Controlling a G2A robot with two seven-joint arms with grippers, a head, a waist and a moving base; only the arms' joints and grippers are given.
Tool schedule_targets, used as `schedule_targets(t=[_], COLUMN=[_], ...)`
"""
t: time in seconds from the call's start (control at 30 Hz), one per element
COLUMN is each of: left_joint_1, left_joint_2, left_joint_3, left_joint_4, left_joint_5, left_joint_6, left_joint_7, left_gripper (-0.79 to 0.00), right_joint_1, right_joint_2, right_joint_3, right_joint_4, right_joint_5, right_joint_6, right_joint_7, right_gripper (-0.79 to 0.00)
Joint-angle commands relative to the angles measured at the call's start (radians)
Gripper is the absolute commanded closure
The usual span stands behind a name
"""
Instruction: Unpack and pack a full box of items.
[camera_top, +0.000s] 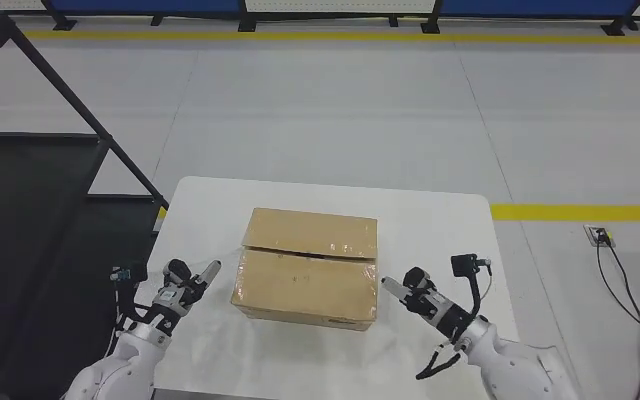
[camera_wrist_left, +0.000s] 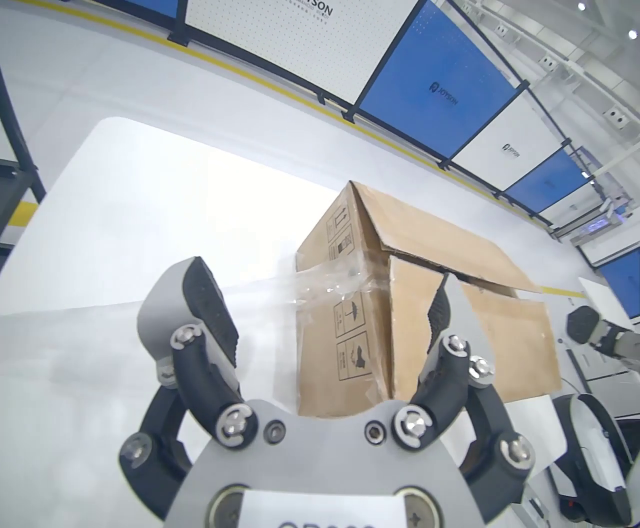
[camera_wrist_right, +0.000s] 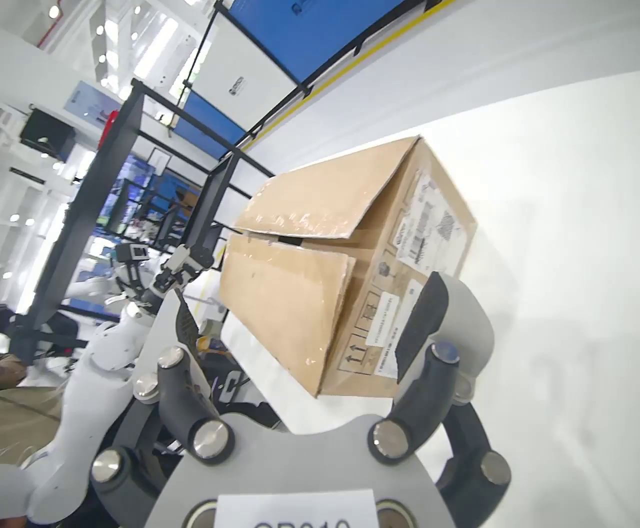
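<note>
**A:** Start nearest you. What are your two pincers doing?

**B:** Your left gripper (camera_top: 196, 279) sits just beside the left end of the brown rectangular cardboard box (camera_wrist_left: 345, 350), fingers spread wide and holding nothing. Your right gripper (camera_top: 396, 286) mirrors it just beside the box's right end, likewise released and empty. Neither touches the cardboard.

**A:** Why flank it like that?

**B:** My guess is you've bracketed the box so each arm can work the lid from its own end. That suits the unpacking half of the task, which looks not yet begun.

**A:** And the box itself?

**B:** It stands upright on the white rounded table (camera_top: 430, 215), between your grippers. The near top flap (camera_top: 300, 275) and far top flap (camera_top: 312, 233) are folded down but not flush, and a dark gap runs along their seam. A strip of crinkled clear tape (camera_wrist_left: 330, 282) clings to the box's left end. The lid looks unsealed, so you could likely lift a flap edge at that gap.

**A:** Beyond the box?

**B:** More table, then pale floor crossed by a yellow painted line (camera_top: 300, 36).
</note>
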Motion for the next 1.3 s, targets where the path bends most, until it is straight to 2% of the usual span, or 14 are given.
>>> schedule_targets(t=[0.0,0.3,0.53,0.7,0.93,1.13,1.27], left_joint_1=[-0.001,0.022,0.037,0.042,0.038,0.029,0.032], left_joint_2=[0.001,0.006,0.008,0.009,0.008,0.009,0.015], left_joint_3=[-0.008,-0.043,-0.051,-0.044,-0.025,-0.008,-0.003], left_joint_4=[0.001,0.003,0.000,-0.002,-0.017,-0.026,-0.024], left_joint_5=[-0.038,-0.124,-0.143,-0.144,-0.137,-0.128,-0.091], left_joint_6=[-0.010,-0.066,-0.087,-0.089,-0.078,-0.076,-0.143], left_joint_7=[-0.017,-0.062,-0.069,-0.068,-0.065,-0.078,-0.124], left_gripper=[-0.785,-0.785,-0.785,-0.785,-0.785,-0.785,-0.785], right_joint_1=[0.042,0.188,0.283,0.283,0.249,0.199,0.162], right_joint_2=[-0.001,-0.009,-0.016,-0.009,0.008,0.026,0.037], right_joint_3=[-0.013,-0.083,-0.121,-0.090,-0.048,-0.028,-0.027], right_joint_4=[0.050,0.212,0.325,0.330,0.276,0.209,0.174], right_joint_5=[0.072,0.201,0.355,0.484,0.635,0.656,0.599], right_joint_6=[-0.020,-0.038,-0.090,-0.153,-0.223,-0.284,-0.321], right_joint_7=[0.051,0.139,0.225,0.308,0.505,0.651,0.712], right_gripper=[-0.785,-0.785,-0.785,-0.785,-0.785,-0.785,-0.785])
